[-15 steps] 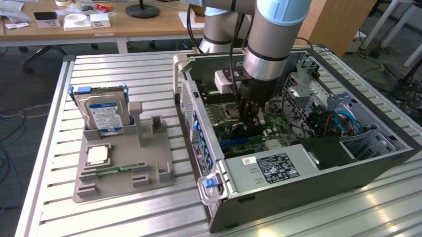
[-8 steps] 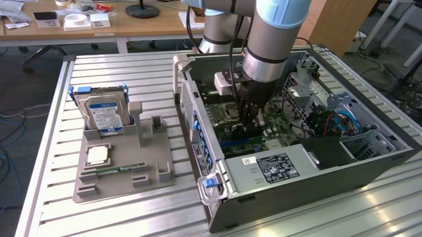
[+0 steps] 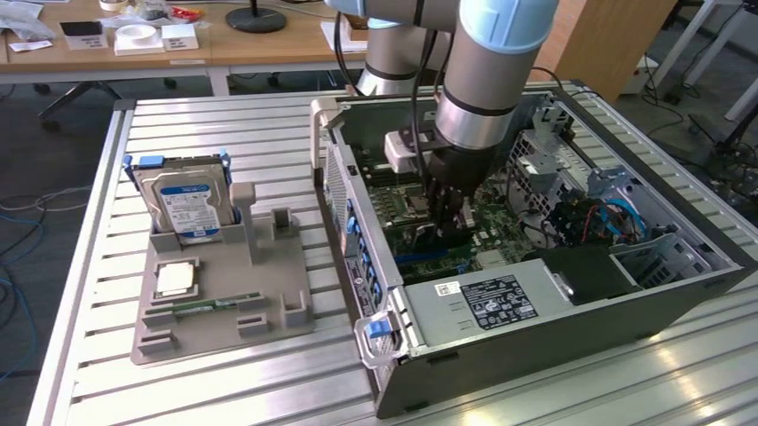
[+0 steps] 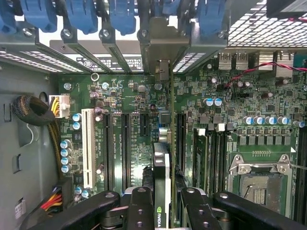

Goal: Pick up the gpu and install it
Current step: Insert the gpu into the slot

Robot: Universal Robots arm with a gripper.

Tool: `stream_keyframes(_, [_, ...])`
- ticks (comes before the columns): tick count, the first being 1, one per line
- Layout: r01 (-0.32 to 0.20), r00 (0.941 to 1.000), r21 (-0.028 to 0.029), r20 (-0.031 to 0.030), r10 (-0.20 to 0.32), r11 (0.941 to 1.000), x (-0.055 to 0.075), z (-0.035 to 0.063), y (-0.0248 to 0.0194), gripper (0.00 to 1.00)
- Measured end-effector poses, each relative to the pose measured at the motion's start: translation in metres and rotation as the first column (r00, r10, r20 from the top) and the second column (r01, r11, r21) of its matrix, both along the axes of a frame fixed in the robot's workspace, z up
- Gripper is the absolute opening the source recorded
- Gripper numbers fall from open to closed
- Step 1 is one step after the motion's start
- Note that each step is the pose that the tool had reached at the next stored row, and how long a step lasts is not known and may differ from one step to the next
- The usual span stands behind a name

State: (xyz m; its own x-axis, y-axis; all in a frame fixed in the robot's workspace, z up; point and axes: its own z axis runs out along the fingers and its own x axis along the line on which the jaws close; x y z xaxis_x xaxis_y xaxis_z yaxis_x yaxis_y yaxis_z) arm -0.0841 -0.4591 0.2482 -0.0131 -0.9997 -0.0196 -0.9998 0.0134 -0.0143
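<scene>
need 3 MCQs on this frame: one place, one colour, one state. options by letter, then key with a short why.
1. Where is the hard drive?
A) on the floor
B) in the gray holder, at the exterior view's left of the computer case
C) on a shelf

2. What colour is the hard drive's label?
A) red
B) yellow
C) blue

3. What state is the gripper in?
A) open, holding nothing
B) shut on the gpu, over the motherboard
C) shut on a screwdriver

Key:
1 B, the drive stands upright in the holder outside the case.
2 C, the sticker is blue.
3 B, the card sits edge-on between the fingers.
</scene>
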Motion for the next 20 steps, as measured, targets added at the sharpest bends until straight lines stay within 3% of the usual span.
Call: stream_keyframes(20, [0.0,1.0,-0.0002,-0.0001,0.0,1.0,0.0,0.0016,-0.0009,0.27])
